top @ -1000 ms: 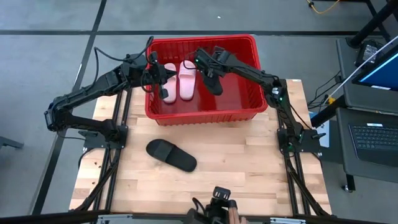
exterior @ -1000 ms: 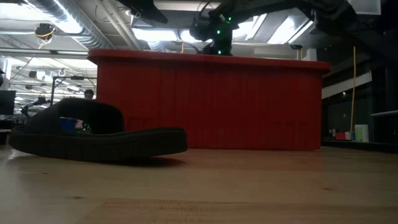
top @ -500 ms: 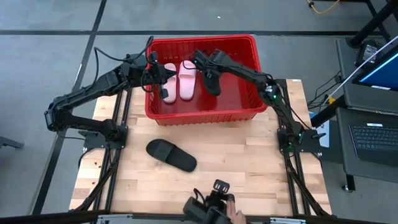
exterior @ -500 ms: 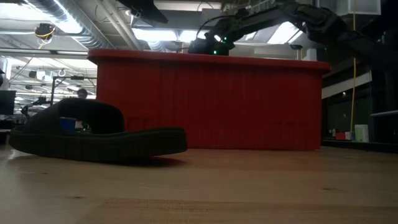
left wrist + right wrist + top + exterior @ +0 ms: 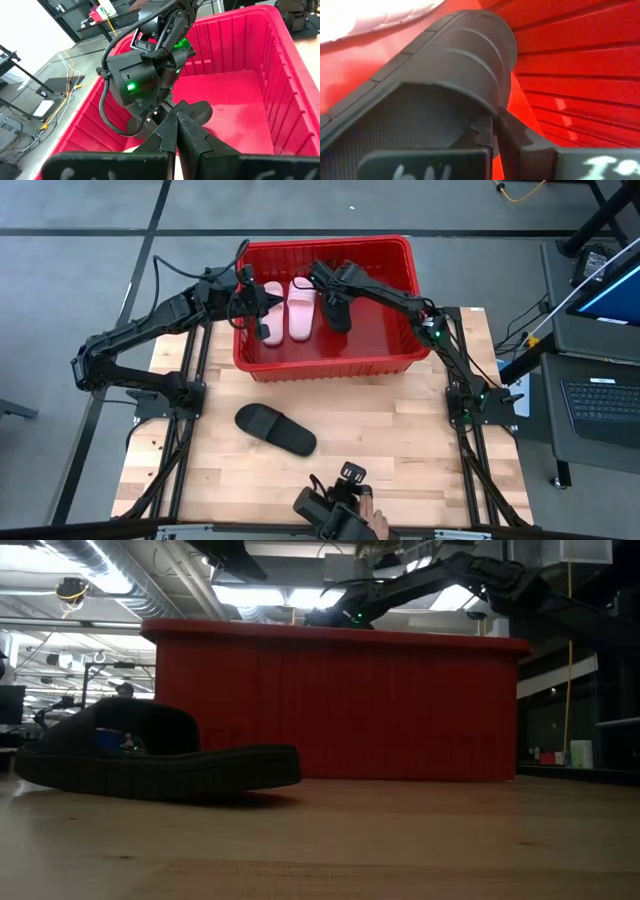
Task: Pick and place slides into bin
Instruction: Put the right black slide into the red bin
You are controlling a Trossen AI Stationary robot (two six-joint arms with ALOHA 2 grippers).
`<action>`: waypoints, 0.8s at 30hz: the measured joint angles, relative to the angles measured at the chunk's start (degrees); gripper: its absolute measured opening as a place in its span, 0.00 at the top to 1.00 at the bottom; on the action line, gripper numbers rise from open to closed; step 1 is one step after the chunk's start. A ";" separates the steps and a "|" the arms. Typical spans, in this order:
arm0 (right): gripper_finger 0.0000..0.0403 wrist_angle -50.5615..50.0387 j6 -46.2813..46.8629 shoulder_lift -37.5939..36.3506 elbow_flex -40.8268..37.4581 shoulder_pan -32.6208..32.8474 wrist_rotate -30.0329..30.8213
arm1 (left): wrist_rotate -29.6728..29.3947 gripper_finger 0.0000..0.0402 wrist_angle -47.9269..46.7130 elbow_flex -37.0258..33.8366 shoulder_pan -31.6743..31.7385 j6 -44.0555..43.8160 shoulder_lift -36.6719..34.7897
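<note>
**Inside the red bin: three slides in, one black slide left on the table**

At the far edge of the wooden table [image 5: 400, 450], the bin [image 5: 325, 365] is seen as a bright red rectangular basket with ribbed walls; in the low view its near wall [image 5: 335, 705] is shown as a broad upright red face. Two pale pink slides [image 5: 288, 310] are laid side by side on the bin floor toward its left wall, soles down, with wide straps across them. Just beside them, toward the middle of the bin, a black slide [image 5: 338, 312] is held by the right gripper [image 5: 330, 288]. In the right wrist view the ridged black strap [image 5: 470, 55] is seen pinched between the two dark fingers [image 5: 485, 132], with the mesh-textured footbed below it and the red ribbed wall close behind. The fingers are closed on that strap.

The left gripper [image 5: 262, 304] is positioned over the left part of the bin, above the pink pair. In the left wrist view its fingers [image 5: 172, 132] are pressed together, nothing being visibly held between them.

The second black slide [image 5: 275, 429] is left on the bare wood, in front of the bin's near wall and toward the table's left side, lying at a slant, well apart from the bin. In the low view [image 5: 150, 755] it is shown resting flat, its wide strap arched above a thick sole.
</note>
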 joint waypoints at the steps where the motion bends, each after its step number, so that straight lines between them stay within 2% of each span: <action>1: 0.97 -0.04 0.00 0.00 0.00 -0.04 -0.02 | 0.00 0.99 -0.06 0.00 -0.02 0.00 0.01; 9: 0.90 -0.08 0.07 0.00 -0.04 -0.06 -1.65 | -0.01 0.99 -3.36 0.00 -0.01 -0.01 0.01; 18: 0.88 -0.62 0.27 0.00 -0.07 0.10 -1.70 | -0.02 0.99 -3.95 0.00 -0.01 -0.01 0.01; 24: 0.80 -0.83 0.20 0.02 -0.13 0.81 -1.75 | -0.02 0.99 -3.97 0.00 0.00 -0.03 0.01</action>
